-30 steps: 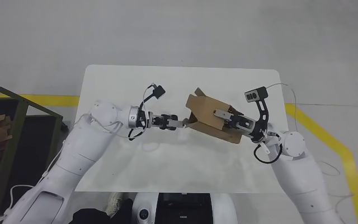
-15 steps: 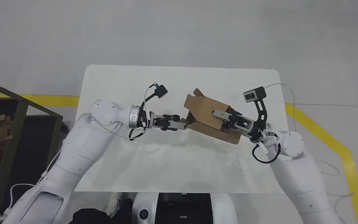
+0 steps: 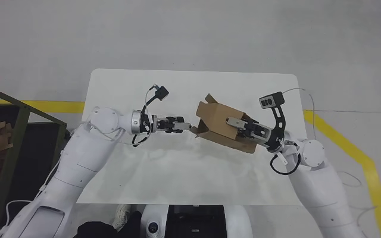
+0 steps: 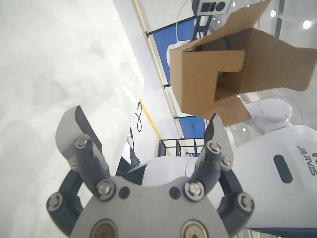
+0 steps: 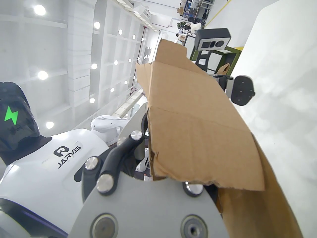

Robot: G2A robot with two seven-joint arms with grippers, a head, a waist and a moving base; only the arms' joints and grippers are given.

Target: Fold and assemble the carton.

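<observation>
Your left pincer [image 3: 189, 127] stands wide, both fingers splayed and nothing between them. The brown corrugated cardboard carton [image 3: 221, 126] lies straight ahead of it, towards the robot's right. The carton is lifted off the white table [image 3: 119, 178] rather than resting on it. It hangs from your right pincer [image 3: 232, 122], which reaches in from the far end and looks clamped on one cardboard wall. The right wrist view hides most of those fingers behind the board, so take that grip as probable, not certain. The carton's long axis runs nearly along the line between the two pincers, with its right end slanted a little towards the robot. Its open mouth therefore faces your left pincer. In the left wrist view one side flap [image 4: 213, 61] is already turned across the mouth. The upper flap [image 4: 247, 13] sticks outward, and the lower flap [image 4: 231, 115] hangs just beside one left fingertip [image 4: 215, 125], near enough that I cannot say whether they touch. The left arm is plainly the nearer one to those loose flaps, and the right has its work as the holder. The next fold therefore looks like the left pincer's job. It would need to come at the lower flap from outside and press along the carton's long axis into the mouth. Pushing sideways could twist the carton in the right pincer's hold.
</observation>
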